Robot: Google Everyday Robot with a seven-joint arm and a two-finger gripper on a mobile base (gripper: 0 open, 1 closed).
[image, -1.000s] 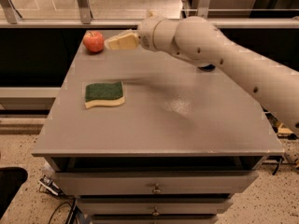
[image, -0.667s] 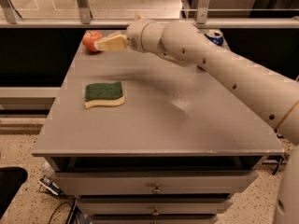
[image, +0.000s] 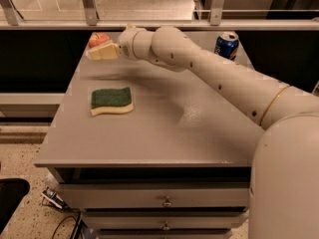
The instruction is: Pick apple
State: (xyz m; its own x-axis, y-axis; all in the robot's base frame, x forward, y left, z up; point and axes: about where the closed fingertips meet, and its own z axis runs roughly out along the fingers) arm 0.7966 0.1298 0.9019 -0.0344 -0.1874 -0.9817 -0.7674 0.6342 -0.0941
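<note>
Camera view: hand (image: 99,53) is hovering in the upper left of the frame, low over the far-left corner of the surface (image: 164,133). It's sitting right in front of the apple (image: 98,37), lined up for a grasp, I'd judge. Can't tell if it's clenched or released. It's hiding the apple's lower half. Apple is showing small, round, red-orange, with a paler patch on top. Sponge (image: 111,101) and can (image: 227,45) are sitting well apart from it.

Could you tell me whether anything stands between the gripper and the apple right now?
Nothing visible does. The gripper is right at the apple, at the far left corner of the table, and covers the apple's lower part in this view. The sponge lies nearer the front and the soda can stands far right, both off that path.
</note>
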